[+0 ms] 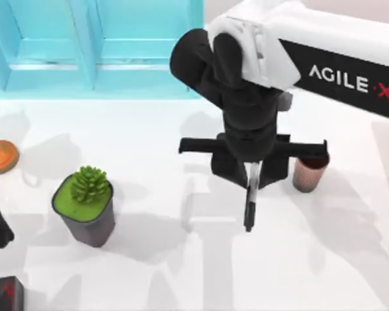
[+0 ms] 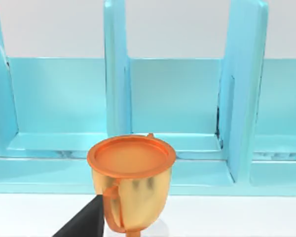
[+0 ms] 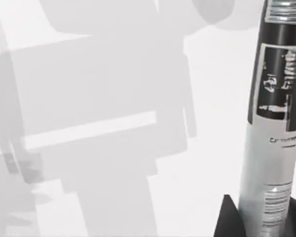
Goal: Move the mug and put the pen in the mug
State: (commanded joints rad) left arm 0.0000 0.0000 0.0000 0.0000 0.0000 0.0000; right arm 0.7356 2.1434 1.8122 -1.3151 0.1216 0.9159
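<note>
Top view puts my right gripper (image 1: 251,176) over the middle of the counter (image 1: 181,272), its jaws closed on the pen (image 1: 249,201), which hangs point-down from between them with its tip clear of the surface. Holding it upright like this makes sense to me: the pen has to go into a narrow opening end first. The mug (image 1: 309,172) stands upright on the counter just to the right of the gripper, partly tucked behind its crossbar, so I judge the carry across is short but the pen must be lifted higher than the rim first.

My right wrist view shows the pen (image 3: 274,128) close up, its labelled grey band running along the shaft, with the bare counter (image 3: 113,197) below it.

My left arm sits parked at the table's left edge; I cannot tell how its jaws stand. Its wrist camera looks at an orange goblet (image 2: 131,185) before a blue rack (image 2: 177,98). A potted plant (image 1: 85,204) stands well left of the pen.
</note>
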